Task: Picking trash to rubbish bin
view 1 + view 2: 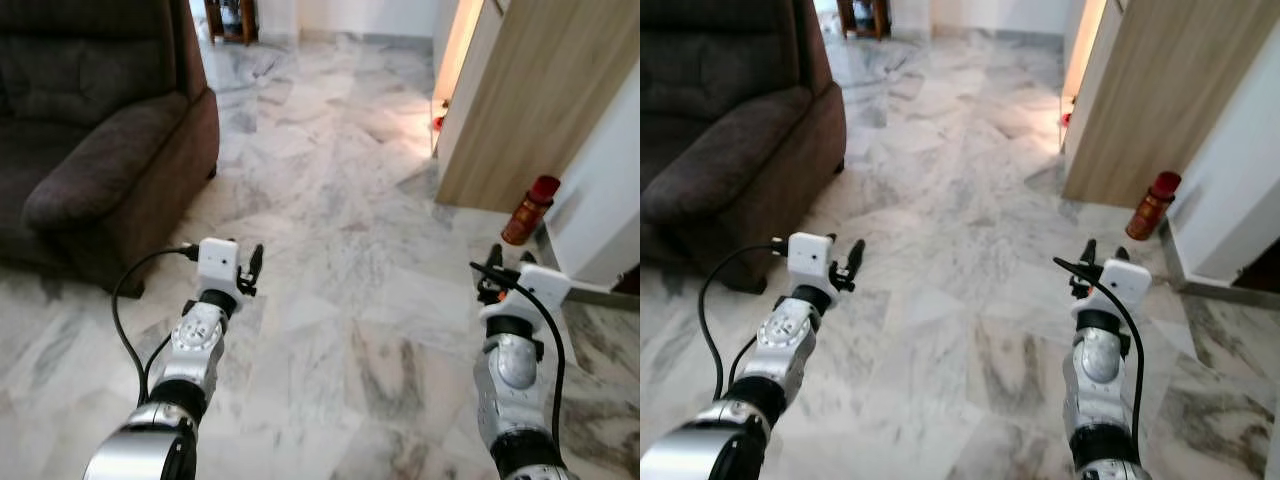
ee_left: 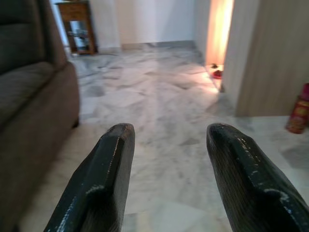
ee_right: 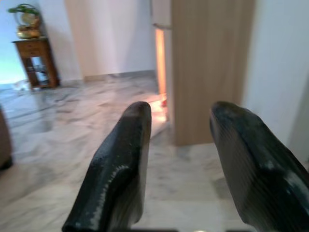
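Marble floor (image 1: pixel 330 200); one sofa (image 1: pixel 90 130); one red canister (image 1: pixel 528 210); two grippers parted

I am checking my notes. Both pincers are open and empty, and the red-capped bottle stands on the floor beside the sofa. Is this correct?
Not quite. The red-capped bottle stands by the wooden panel on the robot's right, across the floor from the sofa, as the left eye view shows. The left pincer and right pincer are indeed open and empty.

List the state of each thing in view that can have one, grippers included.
Left gripper: jaws open, empty, held out above the marble floor.
Right gripper: jaws open, empty, held out above the floor.
Red-capped orange bottle: upright on the floor beside the light wooden panel, cap on.
Dark brown fabric sofa: nothing on the seat part in view.
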You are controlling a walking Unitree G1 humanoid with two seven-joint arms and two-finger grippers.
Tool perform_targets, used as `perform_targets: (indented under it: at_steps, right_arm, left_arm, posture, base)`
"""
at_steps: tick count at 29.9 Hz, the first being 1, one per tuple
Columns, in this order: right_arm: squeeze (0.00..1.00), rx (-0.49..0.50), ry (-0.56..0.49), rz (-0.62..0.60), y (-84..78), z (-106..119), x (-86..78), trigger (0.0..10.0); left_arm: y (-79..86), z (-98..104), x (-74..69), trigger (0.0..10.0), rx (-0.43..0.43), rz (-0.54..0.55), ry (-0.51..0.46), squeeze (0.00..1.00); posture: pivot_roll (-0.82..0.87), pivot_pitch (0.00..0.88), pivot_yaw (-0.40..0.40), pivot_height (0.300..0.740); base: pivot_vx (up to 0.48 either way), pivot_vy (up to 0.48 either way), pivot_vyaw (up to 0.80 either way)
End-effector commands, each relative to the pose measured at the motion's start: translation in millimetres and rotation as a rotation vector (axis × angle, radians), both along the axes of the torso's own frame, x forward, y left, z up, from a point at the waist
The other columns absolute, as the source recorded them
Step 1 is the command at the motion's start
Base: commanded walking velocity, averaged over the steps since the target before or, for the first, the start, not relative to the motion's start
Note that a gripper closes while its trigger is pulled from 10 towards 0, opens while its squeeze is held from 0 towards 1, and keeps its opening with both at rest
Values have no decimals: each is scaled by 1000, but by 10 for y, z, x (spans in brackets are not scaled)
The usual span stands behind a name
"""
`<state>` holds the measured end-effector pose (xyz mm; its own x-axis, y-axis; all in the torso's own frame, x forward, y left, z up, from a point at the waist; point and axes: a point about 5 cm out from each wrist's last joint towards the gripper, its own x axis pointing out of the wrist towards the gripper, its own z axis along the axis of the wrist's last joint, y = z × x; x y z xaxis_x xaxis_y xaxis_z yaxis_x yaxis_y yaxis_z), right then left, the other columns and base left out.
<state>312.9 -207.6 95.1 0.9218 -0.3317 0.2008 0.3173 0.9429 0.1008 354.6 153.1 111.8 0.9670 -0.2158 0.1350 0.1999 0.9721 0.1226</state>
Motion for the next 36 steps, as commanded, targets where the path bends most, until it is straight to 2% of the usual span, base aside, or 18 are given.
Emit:
perform_targets:
  at_steps: [1,17,22,30,36]
  right_arm:
    - [0,-1,4,2,22,10,7,10000]
    - [0,9,13,61,164,-2,7,10000]
    - [0,11,14,70,195,-6,9,10000]
    - [0,18,22,82,220,-21,3,10000]
    - [0,20,28,82,212,-25,7,10000]
  left_arm:
    - [38,25,1,10000,22,-4,-14,0]
    - [-34,-89,-18,10000,-12,-1,56,0]
    - [-27,-97,-14,10000,-15,7,66,0]
    - [-52,-81,-2,10000,-13,5,64,0]
    - [-73,-86,-2,10000,-31,8,69,0]
  posture:
    - [59,72,-17,740]
    - [67,74,-8,740]
    - [67,81,-4,740]
    - [63,89,-5,740]
    - [54,94,-5,740]
  base:
    - [0,0,800]
    - [0,0,800]
    - [0,472,800]
    - [0,0,800]
    - [0,400,800]
